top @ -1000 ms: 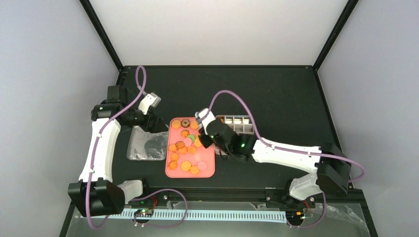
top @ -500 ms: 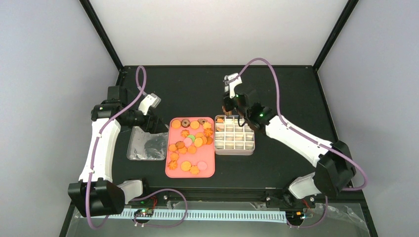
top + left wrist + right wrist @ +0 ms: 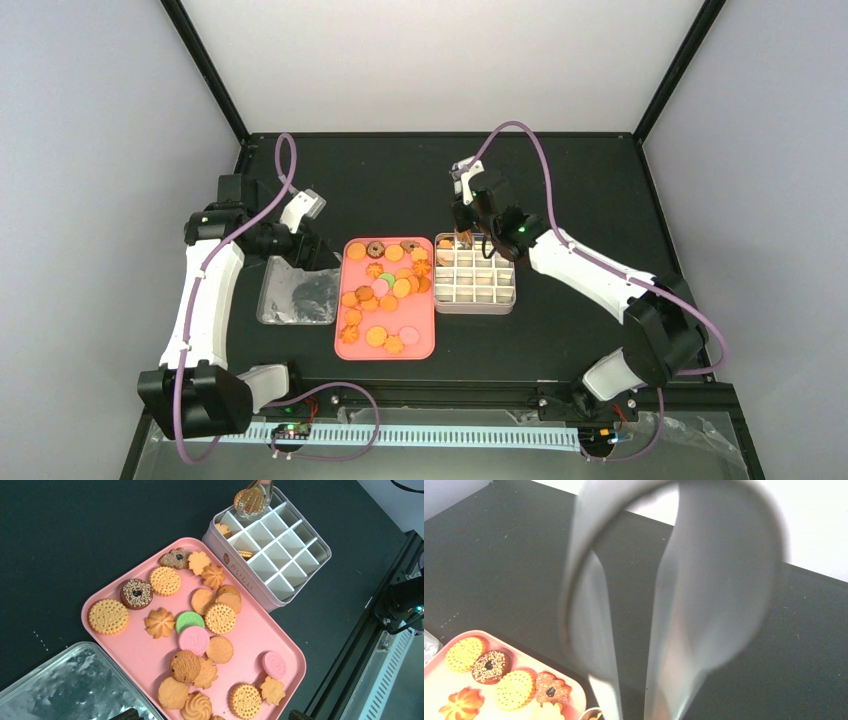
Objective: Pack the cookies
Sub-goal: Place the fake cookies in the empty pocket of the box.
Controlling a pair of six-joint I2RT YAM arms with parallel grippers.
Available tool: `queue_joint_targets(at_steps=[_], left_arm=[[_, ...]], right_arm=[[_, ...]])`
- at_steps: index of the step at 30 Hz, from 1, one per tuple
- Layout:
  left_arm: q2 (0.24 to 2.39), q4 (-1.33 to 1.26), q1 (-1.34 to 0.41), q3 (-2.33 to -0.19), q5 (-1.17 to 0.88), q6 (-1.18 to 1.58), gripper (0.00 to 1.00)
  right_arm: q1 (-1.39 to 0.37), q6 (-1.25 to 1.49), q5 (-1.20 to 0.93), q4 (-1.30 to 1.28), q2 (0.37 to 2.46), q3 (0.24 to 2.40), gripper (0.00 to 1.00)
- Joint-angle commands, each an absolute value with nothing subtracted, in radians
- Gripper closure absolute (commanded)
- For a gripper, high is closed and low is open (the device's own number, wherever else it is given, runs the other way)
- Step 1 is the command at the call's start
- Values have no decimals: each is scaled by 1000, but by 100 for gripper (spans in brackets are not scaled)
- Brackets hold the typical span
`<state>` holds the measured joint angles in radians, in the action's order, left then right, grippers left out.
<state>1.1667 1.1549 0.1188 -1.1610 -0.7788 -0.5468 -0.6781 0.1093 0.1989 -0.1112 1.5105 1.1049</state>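
Many cookies (image 3: 194, 640) lie on the pink tray (image 3: 250, 635), mostly orange-golden, with some pink, green and brown ones. My right gripper (image 3: 470, 213) is shut on metal tongs (image 3: 256, 491), whose blades (image 3: 704, 605) fill the right wrist view. The tongs pinch a round golden cookie (image 3: 246, 502) just above the far-left corner of the white gridded tin (image 3: 245, 580). Two cookies (image 3: 223, 529) lie in compartments there. My left gripper (image 3: 212, 717) hovers open left of the tray, near the silver lid's far end, its dark fingertips (image 3: 127, 714) far apart.
A silver tin lid (image 3: 297, 290) lies left of the tray (image 3: 420, 325), under my left arm. The tin (image 3: 478, 308) stands against the tray's right side. Black table edges and frame posts ring the workspace.
My right arm has swung from the tray's right edge to the tin's far-left corner, carrying a cookie in the tongs. The left arm has not moved.
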Motion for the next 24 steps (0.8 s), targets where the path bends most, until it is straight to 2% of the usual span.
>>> queue_joint_targets(at_steps=[1,7,14,24], left_arm=[[1158,1172,128,-1183,-792,-563,22],[1156,1173,127,-1183,-792,-561,22],[1155,1174,128,-1184,-790,-565,22],[1160,1173,127,-1183,-792,-562,22]], right_arm=[[-667,94,204,-64,1512,1106,82],[-656,96,203,-63,1523,1112,79],[-656,100,208,-69,1521,1121,59],[-656,102,194,-67,1441,1123,60]])
